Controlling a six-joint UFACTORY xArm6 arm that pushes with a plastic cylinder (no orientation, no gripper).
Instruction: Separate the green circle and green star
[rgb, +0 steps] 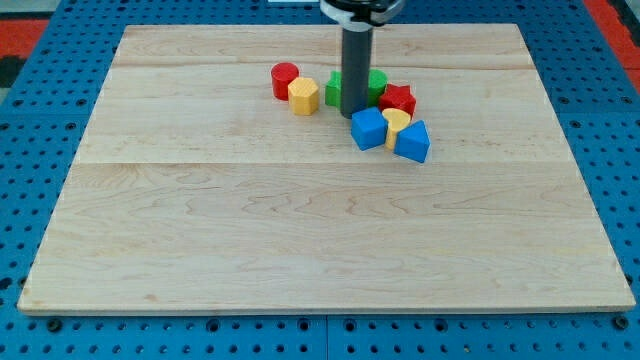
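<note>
My tip (354, 113) stands at the top middle of the board, between two green blocks. One green block (333, 89) shows just left of the rod, the other green block (376, 84) just right of it. The rod hides part of both, but I can tell that the right one is the circle and the left one the star. The tip's end sits just behind the blue cube (368, 129).
A red cylinder (285, 79) and a yellow hexagon (304, 96) lie left of the rod. A red star (398, 99), a yellow block (396, 123) and a blue triangular block (413, 141) lie to its right. The wooden board (320, 240) rests on a blue pegboard.
</note>
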